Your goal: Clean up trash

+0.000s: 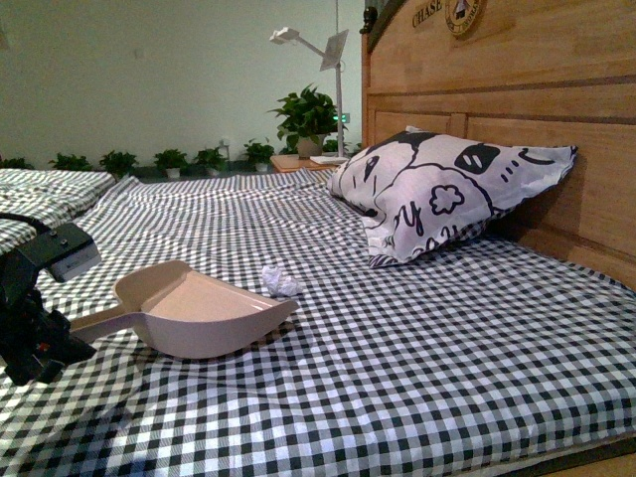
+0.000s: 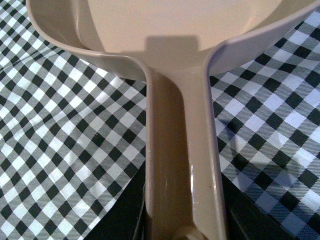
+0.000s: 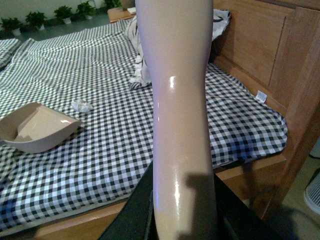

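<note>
Checked bed across frame. Scoop lower left, handle clamped in left hand. Right hand apparently clamped on beige handle. Paper wad left of centre, just beyond scoop rim. Keep lip flat on sheet; sweep wad inward gently.

Scoop front cropped, beige handle far end out of frame

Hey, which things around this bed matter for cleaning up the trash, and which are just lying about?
For the job: paper wad; scoop, held by the left gripper; long handle, held by the right gripper.
Just there: pillow; potted plants; lamp.
</note>
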